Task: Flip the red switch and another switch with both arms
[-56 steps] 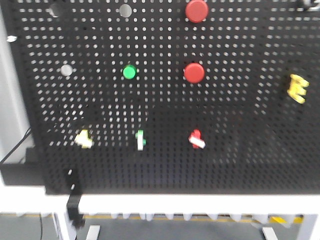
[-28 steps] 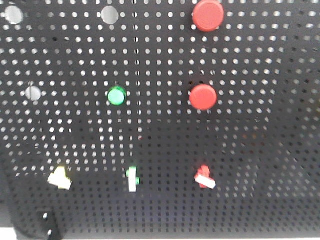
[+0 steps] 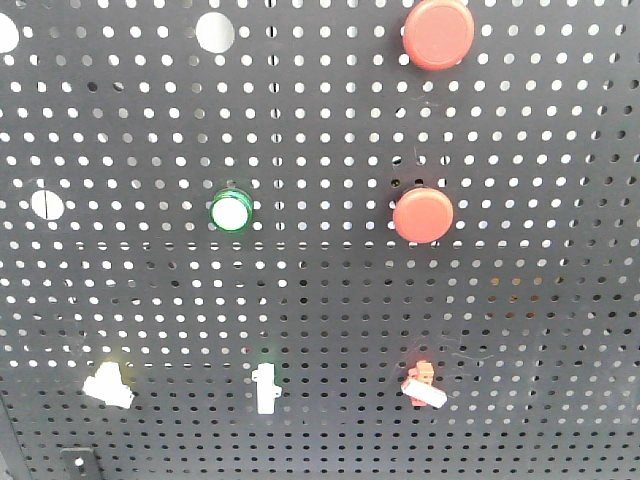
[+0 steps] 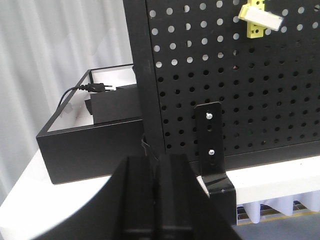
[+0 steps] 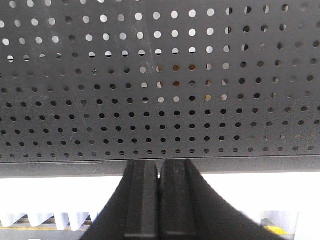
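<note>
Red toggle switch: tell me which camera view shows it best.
The front-facing view. The red toggle switch sits whole at lower right of the pegboard, white lever angled down-right. The left wrist view catches the yellowish toggle switch instead; the right wrist view has pegboard but no switch.

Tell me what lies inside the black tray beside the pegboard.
A black box with a plugged cable lies in the black tray; its near wall hides the rest.

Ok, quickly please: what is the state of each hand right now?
Left hand: closed, holding nothing.
Right hand: closed, holding nothing.
</note>
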{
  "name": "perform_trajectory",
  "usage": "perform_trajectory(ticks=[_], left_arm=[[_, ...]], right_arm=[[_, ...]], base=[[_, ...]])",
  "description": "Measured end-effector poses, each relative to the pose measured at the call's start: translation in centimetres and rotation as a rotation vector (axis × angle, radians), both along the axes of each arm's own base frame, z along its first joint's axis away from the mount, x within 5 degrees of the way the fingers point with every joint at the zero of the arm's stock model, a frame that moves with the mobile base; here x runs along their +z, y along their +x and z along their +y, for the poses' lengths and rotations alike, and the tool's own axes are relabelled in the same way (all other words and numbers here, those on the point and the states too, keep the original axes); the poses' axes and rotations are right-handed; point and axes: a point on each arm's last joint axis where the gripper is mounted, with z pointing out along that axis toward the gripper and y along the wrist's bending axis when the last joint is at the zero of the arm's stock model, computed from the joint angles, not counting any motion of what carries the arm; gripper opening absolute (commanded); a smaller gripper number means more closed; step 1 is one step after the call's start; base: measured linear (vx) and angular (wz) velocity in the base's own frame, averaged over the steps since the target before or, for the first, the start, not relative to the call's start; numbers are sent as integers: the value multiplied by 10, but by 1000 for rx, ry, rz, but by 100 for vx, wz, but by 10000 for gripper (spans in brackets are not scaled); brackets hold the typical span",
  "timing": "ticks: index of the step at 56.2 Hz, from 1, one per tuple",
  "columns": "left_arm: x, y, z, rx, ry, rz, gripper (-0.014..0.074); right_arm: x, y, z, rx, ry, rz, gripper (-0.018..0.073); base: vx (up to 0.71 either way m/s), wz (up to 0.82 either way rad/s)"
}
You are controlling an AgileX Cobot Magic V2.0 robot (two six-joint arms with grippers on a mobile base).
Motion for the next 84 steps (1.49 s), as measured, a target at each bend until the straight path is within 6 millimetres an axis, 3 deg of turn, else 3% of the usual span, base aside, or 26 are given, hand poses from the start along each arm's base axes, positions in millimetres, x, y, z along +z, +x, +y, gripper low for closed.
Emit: perform_trajectory(ticks=[17, 29, 35, 40, 49, 55, 60, 66, 72, 84], left_arm=[[0, 0, 0, 0, 0, 0, 3], [9, 0, 0, -1, -17, -94, 3], [18, -1, 1, -2, -121, -168, 3], [36, -5, 1, -9, -171, -191, 3], [98, -12, 1, -17, -162, -290, 3], [134, 0, 0, -17, -156, -264, 3], [154, 19, -2, -15, -150, -211, 3], [170, 36, -4, -13, -146, -179, 3], [176, 45, -5, -12, -145, -163, 3], [177, 46, -5, -15, -173, -148, 3]], right_arm=[[3, 0, 0, 2, 1, -28, -6], [19, -1, 2, 18, 9, -206, -6], [36, -4, 1, 13, 12, -215, -6], [65, -12, 0, 4, 13, -223, -6], [135, -26, -2, -12, -35, -260, -6], [180, -19, -2, -20, -92, -240, -6], [202, -3, -1, -19, -102, -189, -6], [211, 17, -1, -16, -104, -127, -6], [207, 30, 0, -9, -79, -64, -6], [206, 32, 3, 19, 2, -49, -6]], base=[[0, 0], [0, 0], [0, 0], [0, 0], [0, 0], [0, 0], [0, 0], [0, 0], [0, 0], [0, 0]])
